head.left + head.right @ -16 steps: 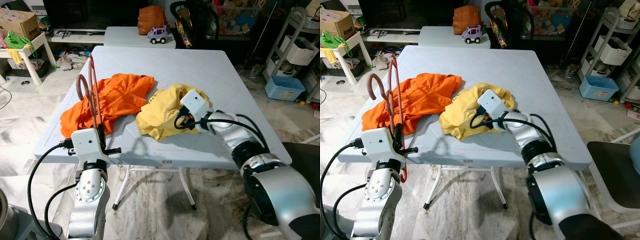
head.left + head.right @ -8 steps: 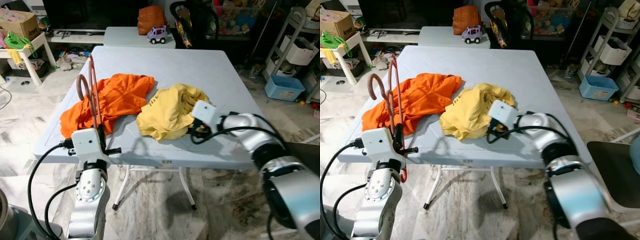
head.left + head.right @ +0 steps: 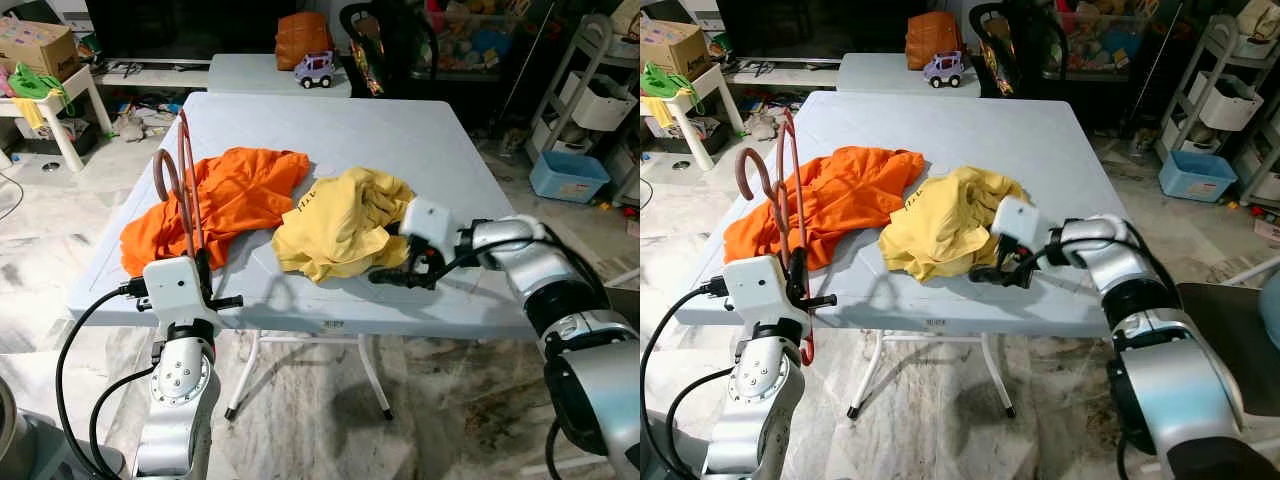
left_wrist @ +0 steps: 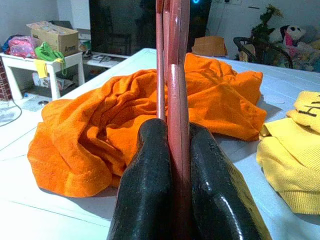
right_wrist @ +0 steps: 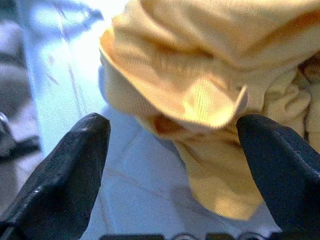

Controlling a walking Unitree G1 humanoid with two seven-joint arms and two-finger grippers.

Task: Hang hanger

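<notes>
A reddish-brown hanger (image 3: 185, 190) stands upright at the table's front left corner, with my left gripper (image 3: 201, 264) shut on its lower part; the left wrist view has the hanger (image 4: 172, 95) pinched between both fingers. An orange garment (image 3: 235, 195) lies crumpled on the left of the pale table (image 3: 400, 140). A yellow garment (image 3: 340, 220) lies bunched beside it at the middle. My right gripper (image 3: 398, 278) is open, low over the table at the yellow garment's front right edge. In the right wrist view its fingers (image 5: 75, 165) straddle a yellow fold (image 5: 210, 100) without touching it.
A second table behind carries a toy car (image 3: 314, 68) and an orange bag (image 3: 303, 38). A small white side table (image 3: 60, 100) with a cardboard box stands far left. A blue bin (image 3: 567, 175) and white rack (image 3: 590, 90) stand at right, a dark chair seat (image 3: 1230, 320) near right.
My right gripper has drawn back out of the yellow garment, rightward and toward the table's front edge. The left arm and hanger have stayed still.
</notes>
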